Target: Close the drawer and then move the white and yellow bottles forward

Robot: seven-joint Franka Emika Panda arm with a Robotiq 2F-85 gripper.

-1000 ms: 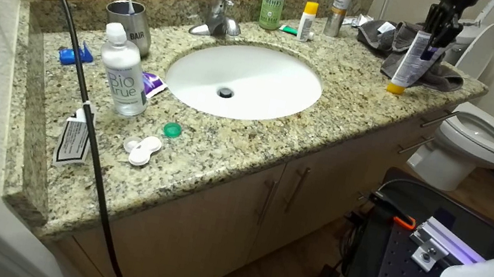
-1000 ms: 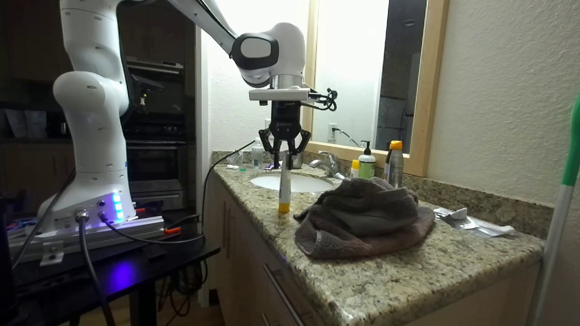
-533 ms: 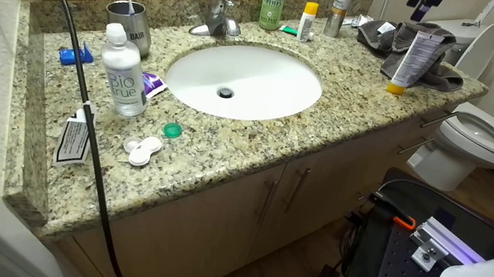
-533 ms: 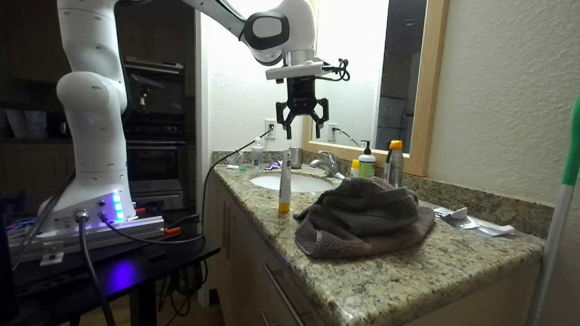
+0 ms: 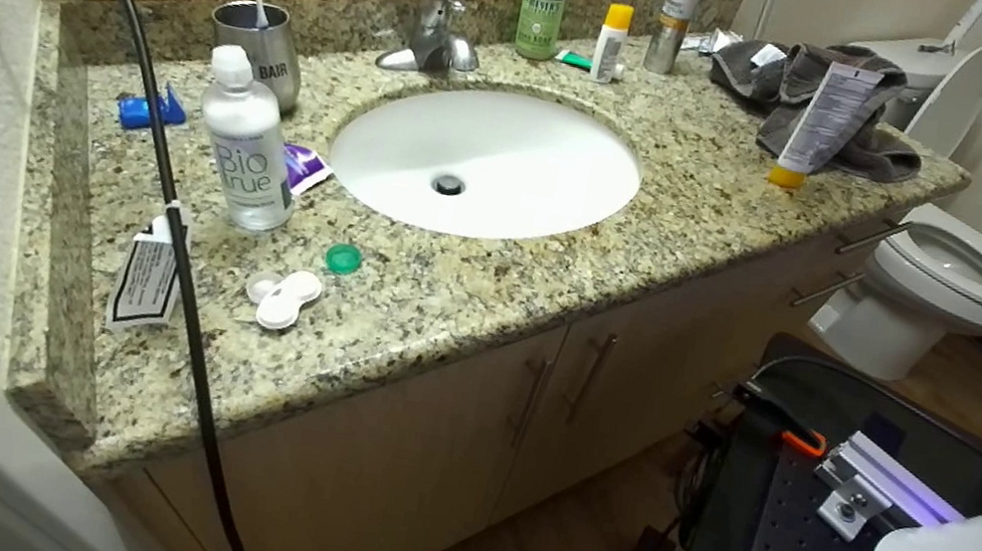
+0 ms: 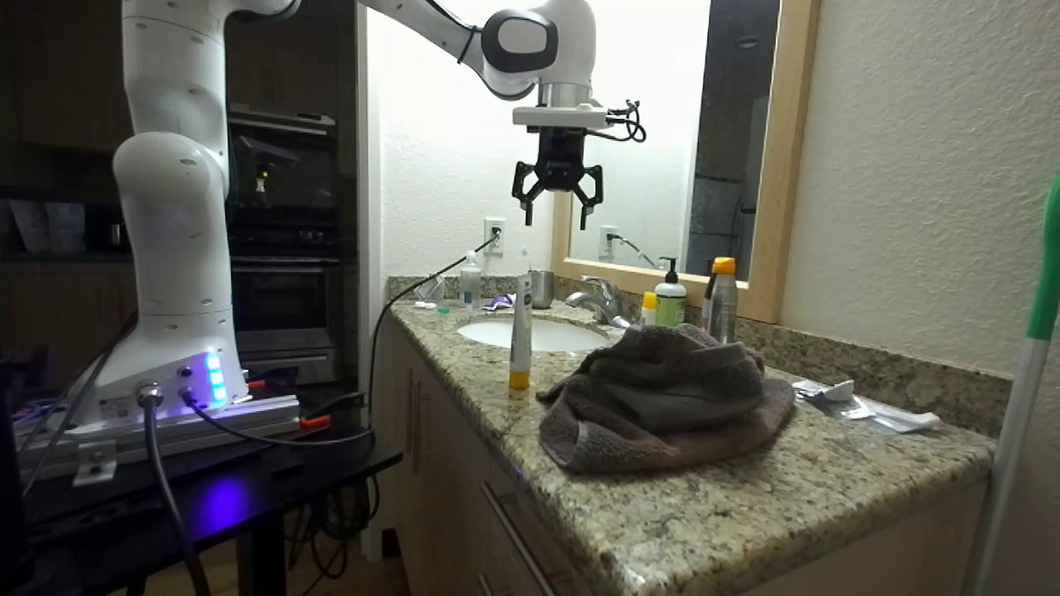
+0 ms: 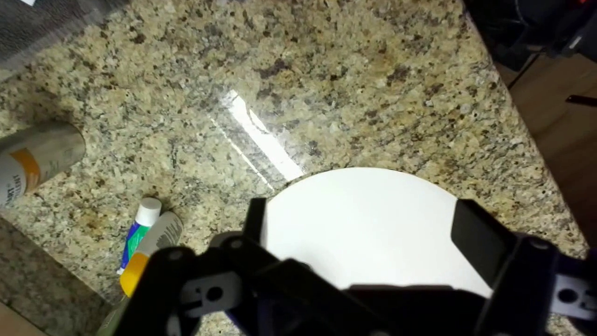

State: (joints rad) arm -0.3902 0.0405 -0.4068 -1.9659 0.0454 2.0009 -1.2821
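In an exterior view, the drawer (image 5: 860, 243) is at three o'clock from the sink (image 5: 534, 147); its front looks flush below the table (image 5: 690, 179), so closing it reads as done. The tall white tube (image 5: 823, 122), which I take for one of the task's two bottles, stands on its yellow cap between two and three o'clock from the sink, near the table's front edge: its move is probably finished. The small yellow-capped bottle (image 5: 608, 46) stands at one o'clock, at the back, beside the soap pump (image 5: 540, 17); moving it forward appears to be what is left.

In an exterior view, the claw (image 6: 556, 225) hangs above the table, spread wide with nothing between its jaws. Between six and seven o'clock from it, well apart, the tall white tube stands upright and free, just beside the towel (image 6: 662, 406).

In the wrist view, the claw is likewise wide and bare, the sink showing between its jaws. The small yellow-capped bottle is at nine o'clock from it, next to the green-and-blue tube (image 7: 137, 235); the tall white tube is out of frame.
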